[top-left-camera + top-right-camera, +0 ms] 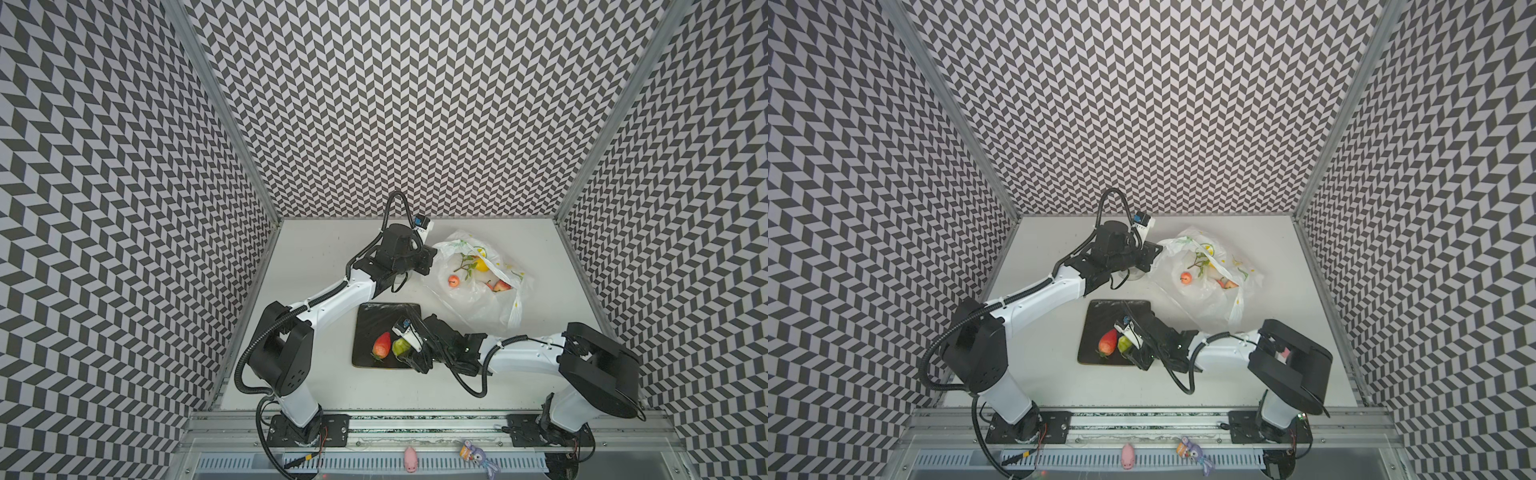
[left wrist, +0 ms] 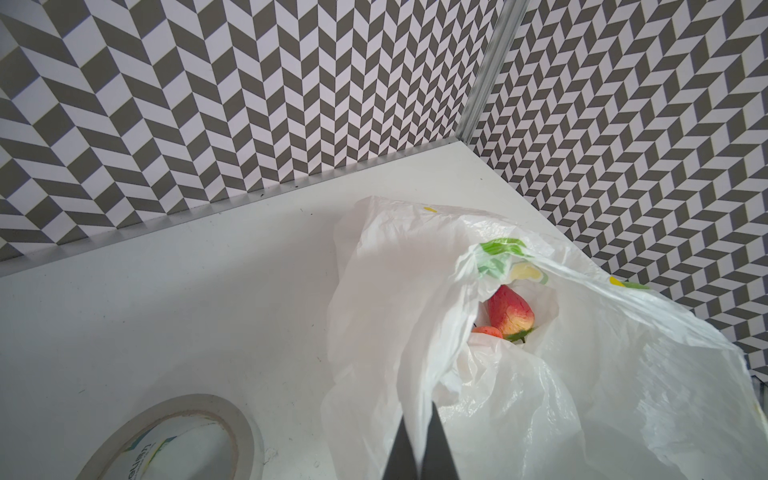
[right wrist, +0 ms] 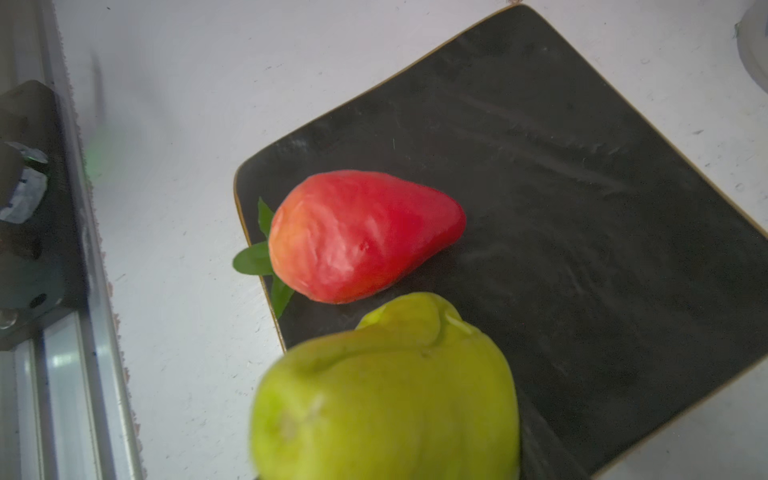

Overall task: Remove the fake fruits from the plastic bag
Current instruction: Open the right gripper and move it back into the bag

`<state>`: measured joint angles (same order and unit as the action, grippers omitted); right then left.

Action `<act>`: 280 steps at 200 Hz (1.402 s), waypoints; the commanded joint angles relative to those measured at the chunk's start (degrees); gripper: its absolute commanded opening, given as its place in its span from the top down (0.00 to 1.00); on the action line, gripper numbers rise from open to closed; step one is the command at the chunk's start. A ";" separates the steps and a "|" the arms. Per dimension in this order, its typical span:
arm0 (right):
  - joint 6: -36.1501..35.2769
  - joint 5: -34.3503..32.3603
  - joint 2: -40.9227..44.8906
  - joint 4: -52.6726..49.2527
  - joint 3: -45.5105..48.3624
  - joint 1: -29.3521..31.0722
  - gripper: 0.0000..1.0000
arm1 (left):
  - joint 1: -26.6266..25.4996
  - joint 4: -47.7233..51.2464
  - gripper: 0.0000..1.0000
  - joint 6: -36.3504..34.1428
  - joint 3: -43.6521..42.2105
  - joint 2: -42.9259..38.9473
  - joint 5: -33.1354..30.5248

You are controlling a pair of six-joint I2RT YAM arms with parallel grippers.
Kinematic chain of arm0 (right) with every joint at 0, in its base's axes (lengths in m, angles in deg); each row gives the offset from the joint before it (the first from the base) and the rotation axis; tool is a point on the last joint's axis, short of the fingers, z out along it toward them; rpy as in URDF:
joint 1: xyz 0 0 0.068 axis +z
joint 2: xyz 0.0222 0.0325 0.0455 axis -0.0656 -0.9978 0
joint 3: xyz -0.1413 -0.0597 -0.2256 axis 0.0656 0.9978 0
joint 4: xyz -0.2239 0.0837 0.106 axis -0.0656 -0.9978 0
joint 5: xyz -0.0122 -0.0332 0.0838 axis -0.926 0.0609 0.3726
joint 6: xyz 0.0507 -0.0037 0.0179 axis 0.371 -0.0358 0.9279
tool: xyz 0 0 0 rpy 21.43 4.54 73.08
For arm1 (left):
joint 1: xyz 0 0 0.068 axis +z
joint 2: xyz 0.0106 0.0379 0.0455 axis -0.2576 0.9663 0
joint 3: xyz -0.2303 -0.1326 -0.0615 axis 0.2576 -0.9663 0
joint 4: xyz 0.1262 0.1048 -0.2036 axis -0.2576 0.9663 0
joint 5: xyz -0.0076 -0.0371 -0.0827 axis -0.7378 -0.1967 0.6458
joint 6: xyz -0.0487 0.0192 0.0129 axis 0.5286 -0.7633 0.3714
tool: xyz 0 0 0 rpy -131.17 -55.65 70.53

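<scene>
Right gripper (image 1: pixel 406 351): clamped on pear (image 3: pixel 386 390), over tray (image 3: pixel 582 166)
Strawberry (image 3: pixel 361 237): on tray, just left of pear, tip pointing away
Left gripper (image 2: pixel 420 419): pinched together on bag (image 2: pixel 582 395) rim
Other fruits (image 1: pixel 454 281): inside bag, beyond tray
Drop, likely: straight down, clear of strawberry

Left arm (image 1: pixel 332 297) and right arm (image 1: pixel 525 357) share white links, bulky black joints and ribbed black cable conduits (image 1: pixel 239 376). Black screwed base plates (image 1: pixel 338 428) sit low in frame. The left gripper (image 2: pixel 419 411) has slim dark-grey fingers (image 2: pixel 401 449).
</scene>
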<state>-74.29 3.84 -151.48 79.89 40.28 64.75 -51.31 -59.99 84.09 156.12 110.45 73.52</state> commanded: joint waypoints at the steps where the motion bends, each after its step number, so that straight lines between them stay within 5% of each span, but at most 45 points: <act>1: 0.53 -0.35 -0.42 3.39 -0.86 0.43 0.36 | -0.18 0.15 1.00 -0.74 1.13 -0.96 -0.62; 75: -0.90 -2.76 13.23 -2.32 -0.20 0.41 0.19 | -0.09 -0.21 1.00 -0.83 1.41 -0.79 -0.78; 118: 3.66 -11.43 32.30 -8.97 1.57 -0.19 0.24 | -0.05 -0.55 1.00 -0.66 1.43 -0.69 -0.64; 137: 12.52 -19.61 35.98 -15.33 -0.20 -2.64 0.32 | -0.01 -0.73 1.00 -0.49 1.40 -0.81 -0.81; 153: 23.18 -25.88 34.42 -24.61 -4.44 -6.40 0.41 | -0.01 -0.86 1.00 -0.39 1.40 -0.90 -1.02; 168: 32.43 -24.52 31.13 -31.27 -7.73 -10.91 0.43 | -0.01 -1.05 1.00 -0.09 1.38 -0.93 -0.97; 247: 45.28 -18.76 11.27 -23.89 -13.14 -23.21 0.44 | -0.09 -0.65 1.00 0.31 0.87 -1.31 -0.70; 280: 51.20 -17.56 3.41 -19.64 -15.76 -25.18 0.33 | -0.17 -0.96 1.00 0.99 0.16 -1.62 -0.50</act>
<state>-30.73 -15.33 -143.90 53.69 27.19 40.43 -51.31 -60.03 84.40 156.12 110.45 73.04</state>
